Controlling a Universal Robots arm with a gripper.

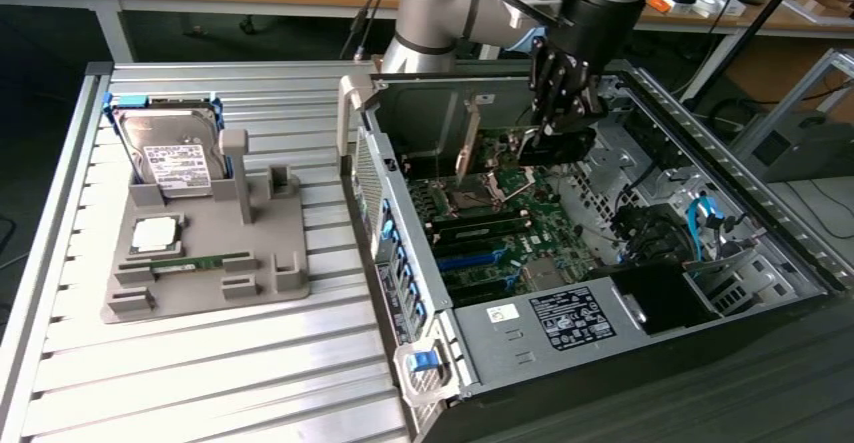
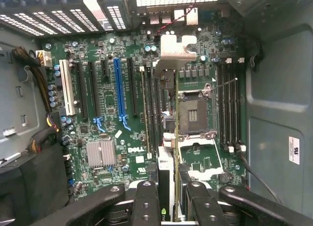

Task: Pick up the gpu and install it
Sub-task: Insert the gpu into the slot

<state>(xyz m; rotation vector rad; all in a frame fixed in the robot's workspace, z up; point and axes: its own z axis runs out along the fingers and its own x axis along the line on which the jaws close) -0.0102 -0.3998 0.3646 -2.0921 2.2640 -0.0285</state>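
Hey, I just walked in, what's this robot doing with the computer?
The robot arm's gripper is clamped on the gpu and holds it on edge inside the open computer case, just above the motherboard. The card does not look seated in a slot yet. Outside the case, a hard drive and a green memory stick sit in a grey holder on the table.

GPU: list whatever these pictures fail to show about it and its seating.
1. Fan face of the gpu: the wrist view sees the card edge-on; in the exterior view the gripper and shadow hide it.
2. Its contact edge against the motherboard slots: hidden behind the card itself in the wrist view, too small in the exterior view.
3. Power supply label text: too small, exterior view.
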